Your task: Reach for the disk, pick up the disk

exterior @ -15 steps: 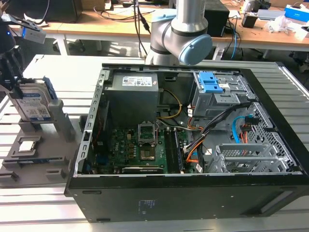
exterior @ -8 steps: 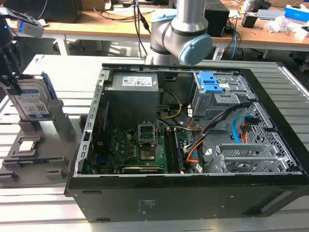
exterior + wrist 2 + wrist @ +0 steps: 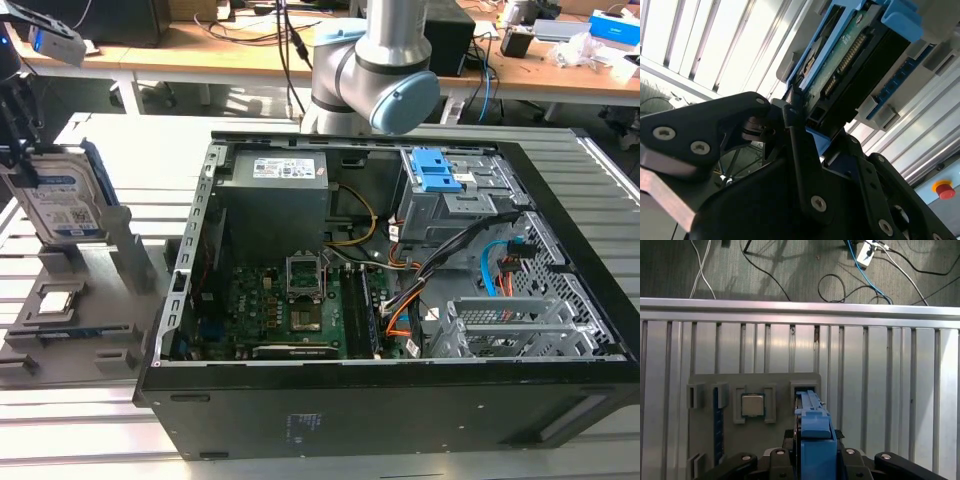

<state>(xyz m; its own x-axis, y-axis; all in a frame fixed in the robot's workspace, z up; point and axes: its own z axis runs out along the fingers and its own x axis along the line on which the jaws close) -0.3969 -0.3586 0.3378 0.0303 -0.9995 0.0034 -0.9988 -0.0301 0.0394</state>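
The disk [image 3: 62,200] stands on edge over the grey fixture [image 3: 90,330], at nine o'clock of the computer case [image 3: 400,410] in the exterior view. The gripper [image 3: 24,160] is clamped on it from twelve o'clock. A straight vertical lift would likely keep its rails clear of the slot walls.

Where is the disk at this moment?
At the exterior view's left, the disk stands on edge over the grey holder, beside the open computer case.

Silver metal, paper label and blue plastic rails on the disk [image 3: 60,205]; matt black gripper [image 3: 812,132]; ribbed metal table [image 3: 890,390].
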